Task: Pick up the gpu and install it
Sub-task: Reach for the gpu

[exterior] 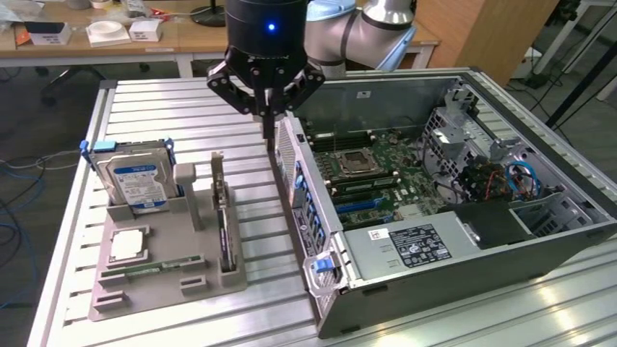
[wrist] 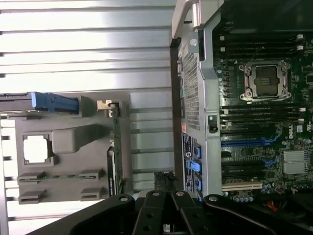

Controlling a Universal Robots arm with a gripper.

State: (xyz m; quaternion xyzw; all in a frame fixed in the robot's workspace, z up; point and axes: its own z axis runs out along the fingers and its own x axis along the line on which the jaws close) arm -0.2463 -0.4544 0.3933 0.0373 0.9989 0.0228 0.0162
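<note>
One gpu (exterior: pixel 225 224), one hard drive (exterior: pixel 135 181), one processor (exterior: pixel 127 246), one computer case (exterior: pixel 300 181).

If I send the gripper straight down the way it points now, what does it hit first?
Most likely the bare slatted table, in the strip between the grey holder and the computer case. The gripper, jaws shut, hangs close beside the case's rear wall, so it might clip that edge; depth is unclear.
</note>
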